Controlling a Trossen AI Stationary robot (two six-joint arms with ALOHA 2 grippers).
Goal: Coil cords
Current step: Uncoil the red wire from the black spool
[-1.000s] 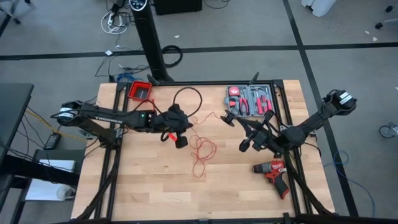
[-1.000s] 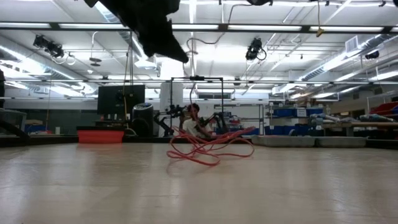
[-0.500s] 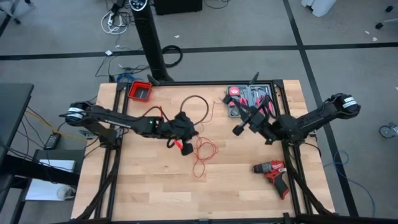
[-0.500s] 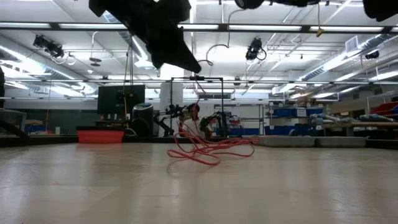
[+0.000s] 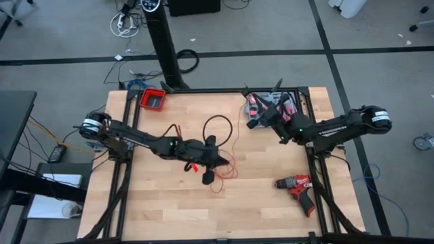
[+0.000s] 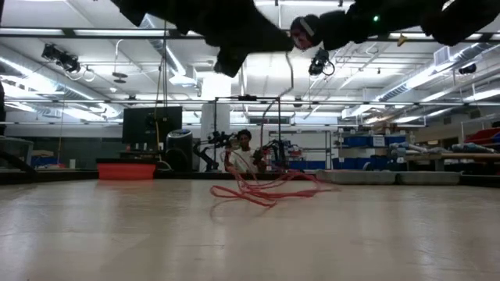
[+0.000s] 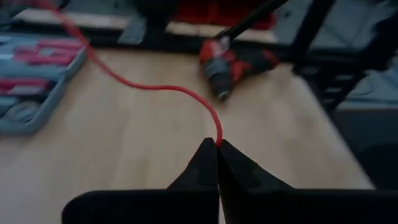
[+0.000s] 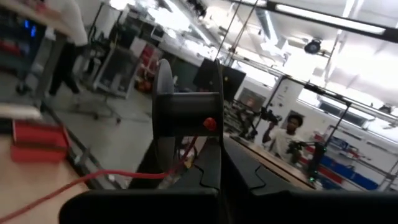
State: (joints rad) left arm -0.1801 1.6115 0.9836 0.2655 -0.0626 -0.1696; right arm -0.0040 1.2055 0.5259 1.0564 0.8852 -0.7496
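The cords are one thin red wire. A loose red heap point(image 5: 222, 171) lies on the wooden table; the low view shows the heap point(image 6: 266, 187) too. My left gripper point(image 5: 220, 163) hangs over the heap, shut on the red wire point(image 7: 186, 92). My right gripper point(image 5: 256, 112) is above the tool case at the far right, shut on a black spool, from which red wire point(image 8: 93, 177) trails away. My left gripper pinches the red wire point(image 7: 219, 138) between its two fingertips; the wire comes out right at the tips. The fingers slant down toward the table's right side. From the hold the wire runs slack across the table. My right gripper has the black spool standing up from between its shut fingers point(image 8: 233, 168). The fingers lie about level, pointing toward the table's left. The spool is clear of the table and red wire hangs slack from it.
A grey tool case point(image 5: 271, 108) lies at the far right, a red drill point(image 5: 298, 186) near the right edge and a red bin point(image 5: 153, 99) at the far left corner. People show in the room beyond the table point(image 6: 244, 152).
My left gripper has gone toward the table's right and near edges and sunk a little, tipping up nearer to level over the red heap. My right gripper has swung toward the far edge, over the tool case. The black cable loop on my left arm has moved along with the arm.
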